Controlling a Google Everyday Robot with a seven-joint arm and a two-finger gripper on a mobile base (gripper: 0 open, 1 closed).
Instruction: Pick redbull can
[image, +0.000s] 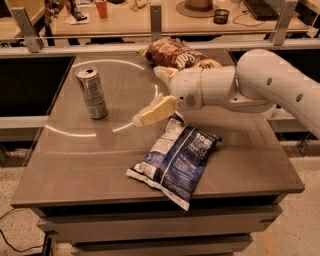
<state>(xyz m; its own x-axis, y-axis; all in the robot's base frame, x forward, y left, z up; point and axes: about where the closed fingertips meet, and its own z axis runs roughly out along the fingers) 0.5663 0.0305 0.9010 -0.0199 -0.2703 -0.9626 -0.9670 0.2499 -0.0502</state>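
Claw (148, 96) of the white robot arm (270, 82) hovers low over the grey table (75, 165), its cream fingers (155, 111) spread wide and empty. They point toward the slim silver-grey redbull can (91, 92), standing upright nearby and untouched, apparently lined up for a side grasp.

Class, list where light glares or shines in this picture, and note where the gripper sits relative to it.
Camera view: a bright curved arc of glare loops over the table around the can; the can's top rim shines; the open gripper hangs at the arc's right side, right of the can.
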